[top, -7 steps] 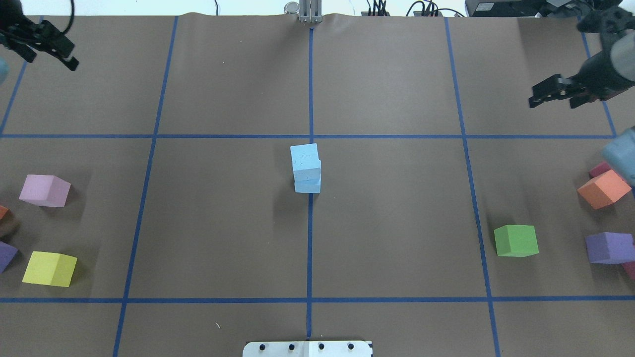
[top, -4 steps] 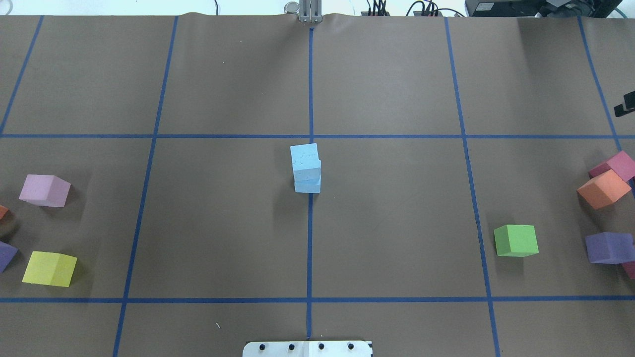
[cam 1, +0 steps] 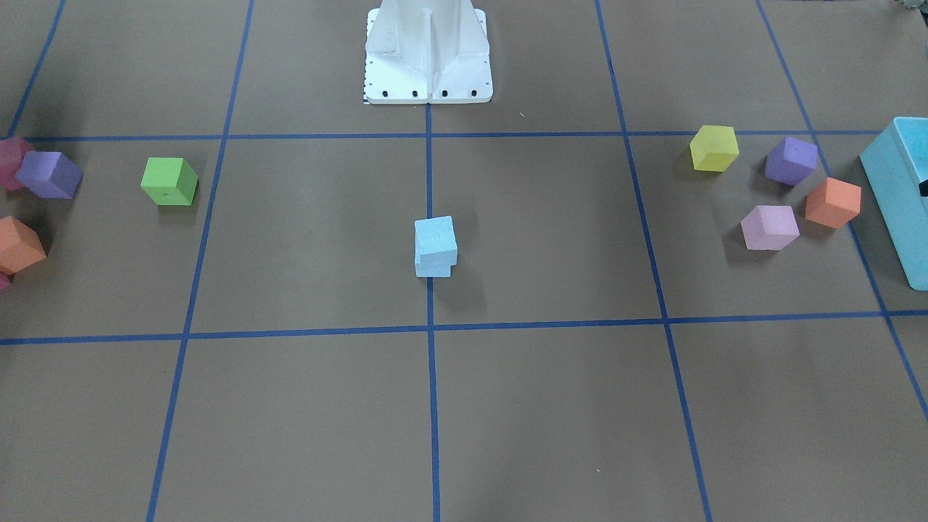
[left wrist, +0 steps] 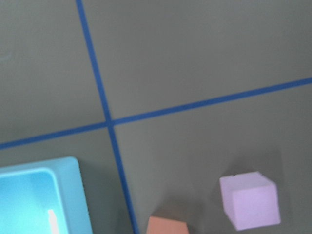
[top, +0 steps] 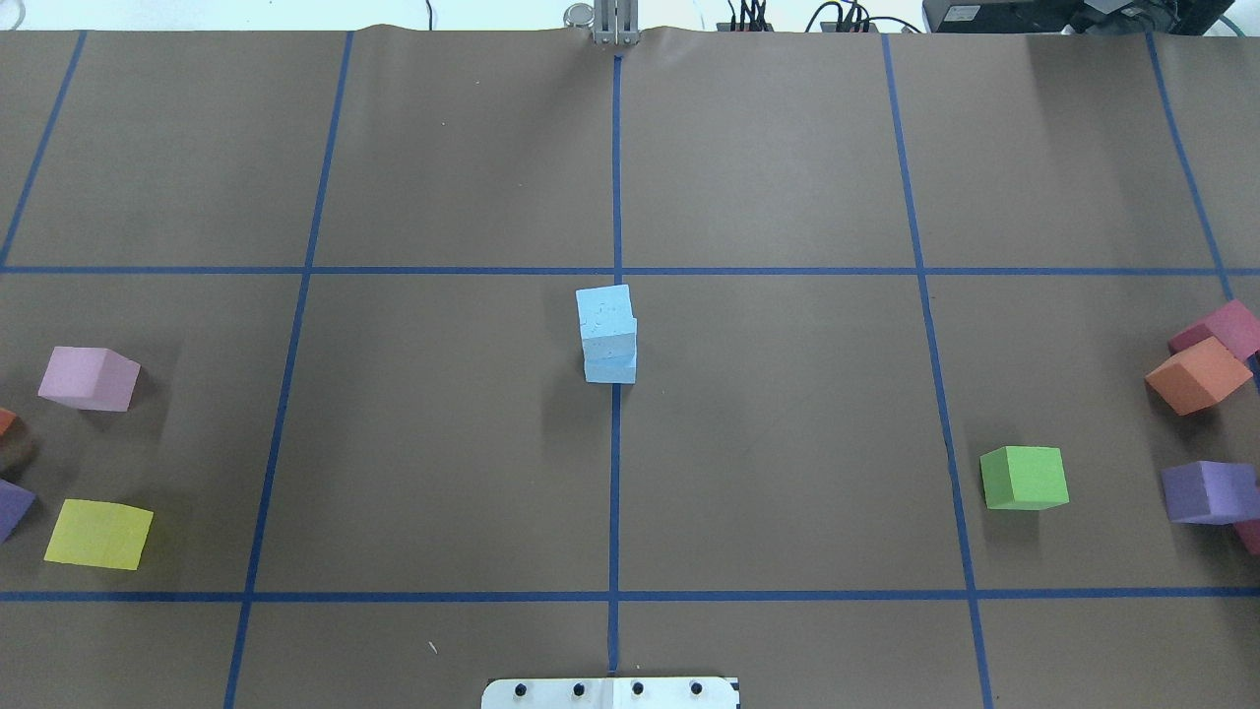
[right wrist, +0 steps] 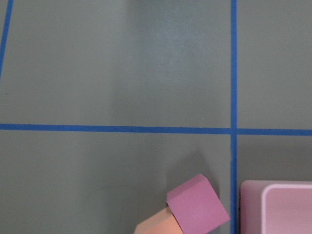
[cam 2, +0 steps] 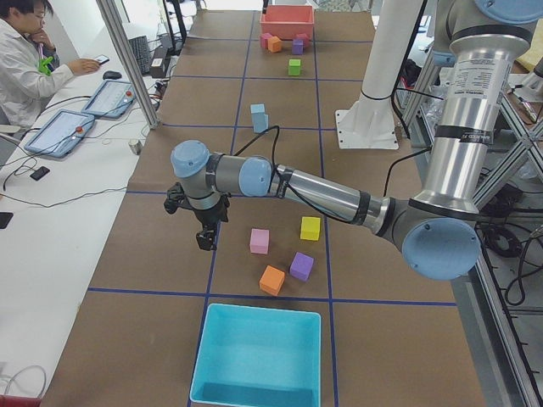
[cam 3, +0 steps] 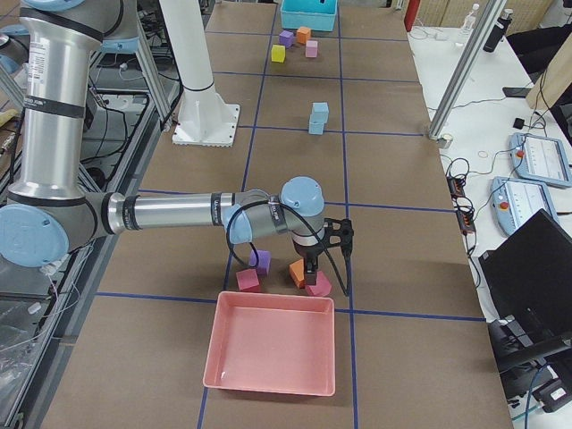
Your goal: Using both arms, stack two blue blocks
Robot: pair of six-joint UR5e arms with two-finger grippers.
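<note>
While the blue blocks (top: pixel 606 335) stand stacked, slightly offset, on the centre tape line (top: pixel 615 177) at mid-table, the left gripper (cam 2: pixel 205 238) hangs well apart near a pink cube (cam 2: pixel 259 241), and the right gripper (cam 3: pixel 312 265) by an orange cube (cam 3: pixel 297 273); both stand wide open.

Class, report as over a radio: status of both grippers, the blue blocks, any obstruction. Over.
Left gripper, right gripper out at table ends, both open. Blue blocks stacked at centre, top slightly offset. Green cube nearest, well apart.
</note>
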